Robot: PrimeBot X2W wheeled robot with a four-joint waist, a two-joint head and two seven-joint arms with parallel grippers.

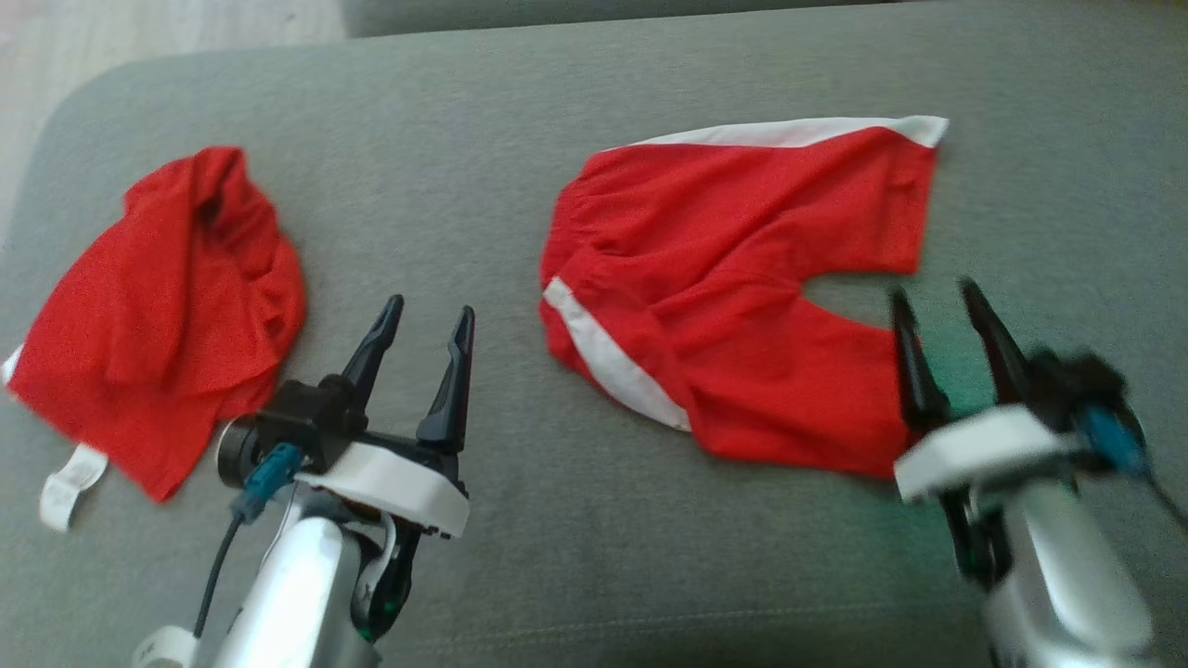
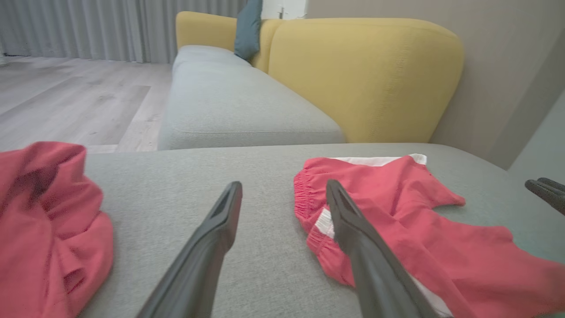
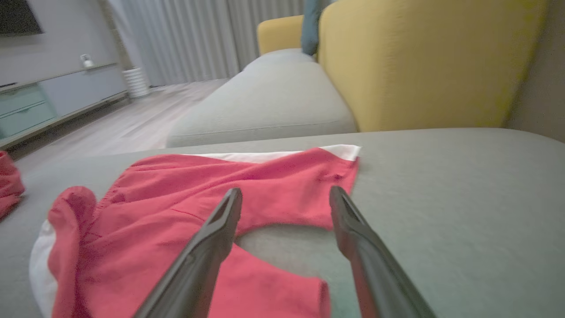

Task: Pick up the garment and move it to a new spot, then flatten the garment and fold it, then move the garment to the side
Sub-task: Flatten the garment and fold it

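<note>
Grey sofa (image 1: 594,111) seat carries everything; yellow backrest (image 2: 366,75) behind it.

Red shorts (image 1: 733,278) with white trim lie mid-seat, to the robot's right of centre, mostly spread out. Long axis runs across the robot, left to right: waistband at the left end, both legs pointing right, notch between the legs opening rightward. Far leg flat. Near leg rumpled, with its white stripe folded over near the waistband.

Second red garment, a bundle (image 1: 158,306), sits crumpled at the far left of the seat, well apart from the shorts. White tag (image 1: 65,487) sticks out at its near edge.

Right hand (image 1: 933,289) is released, fingers spread, gripping nothing. It's blurred in the head view. Fingertips sit over the notch between the legs, just beside the near leg's hem; I can't tell whether they touch the cloth.

Left hand (image 1: 432,311) is also released and empty, over bare sofa between bundle and shorts, near the waistband end but not on it.

Judgement: the shorts look placed already, and flattening is the step in hand. The right hand is nearer and lines up with the leg ends; the left hand would need to shift right to reach the waistband. Smoothing the near leg should pull along that left-right axis.
</note>
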